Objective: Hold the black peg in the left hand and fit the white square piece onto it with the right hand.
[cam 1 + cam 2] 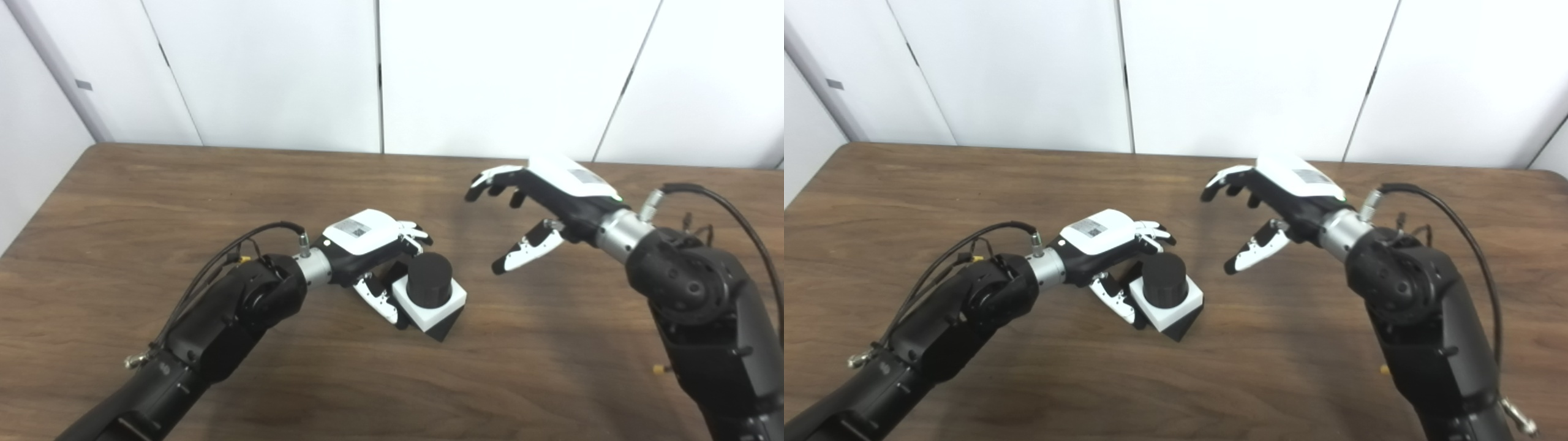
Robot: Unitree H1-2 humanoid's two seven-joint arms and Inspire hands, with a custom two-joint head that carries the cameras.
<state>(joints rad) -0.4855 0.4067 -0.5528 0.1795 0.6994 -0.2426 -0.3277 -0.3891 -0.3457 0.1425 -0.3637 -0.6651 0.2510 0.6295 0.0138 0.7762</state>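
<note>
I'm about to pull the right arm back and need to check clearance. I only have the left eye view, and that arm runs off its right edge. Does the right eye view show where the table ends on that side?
Observer: Yes. The table ends in a rounded far corner at the picture's right edge, beyond the right arm.
Operator: Is anything hanging off that arm lower down?
Observer: A small silver clip dangles from the forearm near the bottom edge of the picture.
</note>
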